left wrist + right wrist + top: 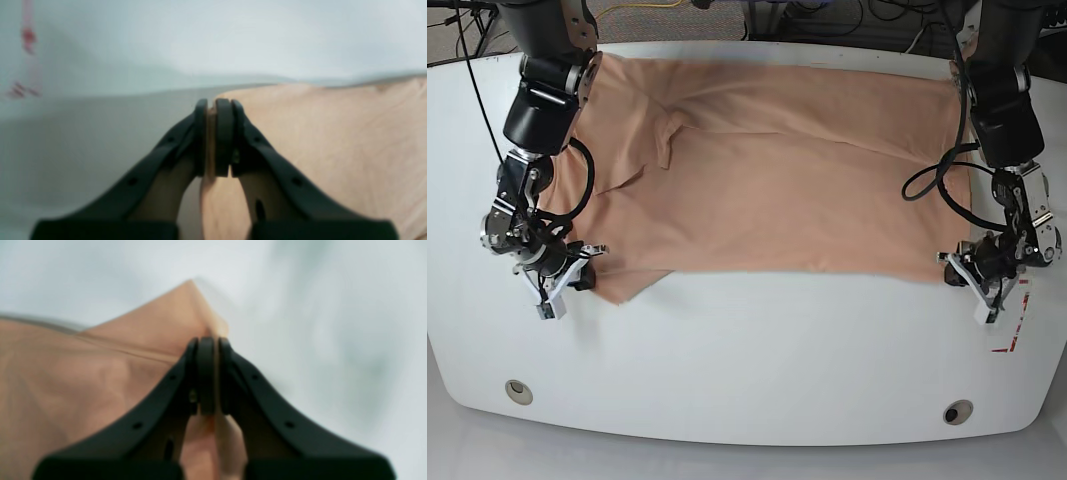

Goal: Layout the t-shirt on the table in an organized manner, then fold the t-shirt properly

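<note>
T-shirt (777,175) spread flat on far half of table (757,370), long axis left-right across it. Left gripper (215,140) clenched on near shirt corner; right gripper (208,376) clenched on opposite near corner.

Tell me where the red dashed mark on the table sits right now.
In the base view the red dashed mark lies on the table near its right edge, just beside the left gripper, which pinches the t-shirt corner.
</note>
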Robot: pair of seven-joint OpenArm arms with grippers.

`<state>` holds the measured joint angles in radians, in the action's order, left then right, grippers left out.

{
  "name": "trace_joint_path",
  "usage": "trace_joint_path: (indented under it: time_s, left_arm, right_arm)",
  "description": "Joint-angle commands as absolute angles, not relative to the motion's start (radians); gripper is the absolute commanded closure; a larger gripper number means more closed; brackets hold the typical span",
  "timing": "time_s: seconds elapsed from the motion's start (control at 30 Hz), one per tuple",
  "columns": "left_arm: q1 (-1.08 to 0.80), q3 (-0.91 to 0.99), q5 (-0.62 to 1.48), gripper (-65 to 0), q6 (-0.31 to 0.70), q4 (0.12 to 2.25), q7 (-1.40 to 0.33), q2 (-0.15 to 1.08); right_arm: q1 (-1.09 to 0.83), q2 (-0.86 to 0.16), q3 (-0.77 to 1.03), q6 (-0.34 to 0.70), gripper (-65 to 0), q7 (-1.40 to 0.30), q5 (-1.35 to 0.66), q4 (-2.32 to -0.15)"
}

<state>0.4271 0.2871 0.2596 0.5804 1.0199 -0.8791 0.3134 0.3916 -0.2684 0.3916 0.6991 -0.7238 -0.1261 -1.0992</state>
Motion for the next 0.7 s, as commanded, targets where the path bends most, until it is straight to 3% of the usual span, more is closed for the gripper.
trace_joint_path:
  time_s: [0.0, 0.33, 0.57, 0.67]
  left_arm:
    - [0.453, 0.292, 0.274, 0.0, 0.584, 1.121, -0.889, 0.331]
    - [0.423, 0.294, 0.274, 0.0, 0.587, 1.294, -0.97, 0.332]
    - [0.334, 0.317, 0.272, 0.0, 0.698, 1.426, -1.02, 0.334]
    - [0.289, 0.346, 0.272, 0.0, 0.698, 1.472, -1.047, 0.332]
  right_arm:
    - [0.42, -0.285, 0.394, 0.698, 0.0, -0.74, -0.14, -1.207]
    - [0.355, -0.285, 0.401, 0.698, 0.0, -0.88, -0.145, -1.426]
    - [0.231, -0.282, 0.403, 0.698, 0.0, -0.972, -0.147, -1.626]
    - [0.174, -0.266, 0.403, 0.698, 0.0, -0.995, -0.148, -1.69]
